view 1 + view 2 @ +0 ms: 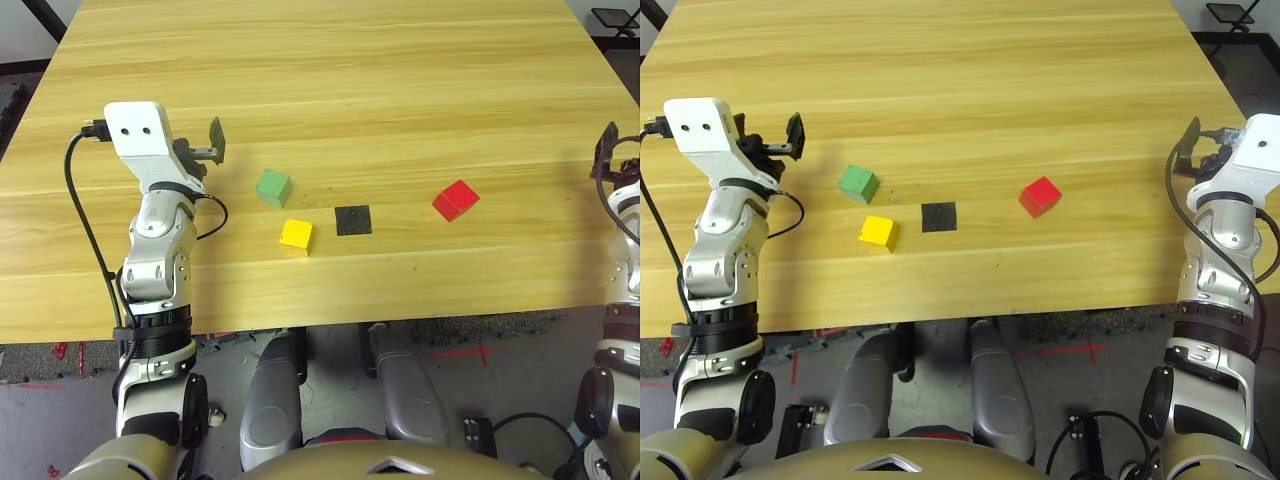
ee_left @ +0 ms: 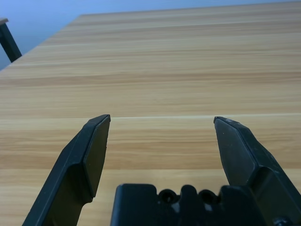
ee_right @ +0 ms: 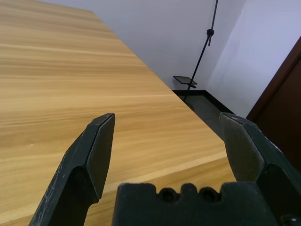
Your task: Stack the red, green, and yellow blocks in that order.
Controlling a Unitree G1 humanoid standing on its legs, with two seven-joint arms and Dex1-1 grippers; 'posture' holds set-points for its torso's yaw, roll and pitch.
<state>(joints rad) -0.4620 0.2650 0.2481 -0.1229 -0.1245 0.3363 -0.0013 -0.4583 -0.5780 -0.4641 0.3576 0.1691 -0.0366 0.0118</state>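
left arm: silver forearm [image 1: 718, 262] reaching ahead toward 12 o'clock
left wrist: white housing [image 1: 702, 135] at the forearm's far end
left gripper: [image 2: 162, 117] near 11 o'clock from the body, two black fingers spread wide
right arm: forearm [image 1: 1220, 258] also reaching toward 12, well apart from the left
right gripper: [image 3: 168, 114] between 1 and 2 o'clock, fingers wide open

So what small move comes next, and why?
Probably ease the open right gripper inward toward the red block: it is named first, sits alone right of the black patch, and nothing is stacked yet.
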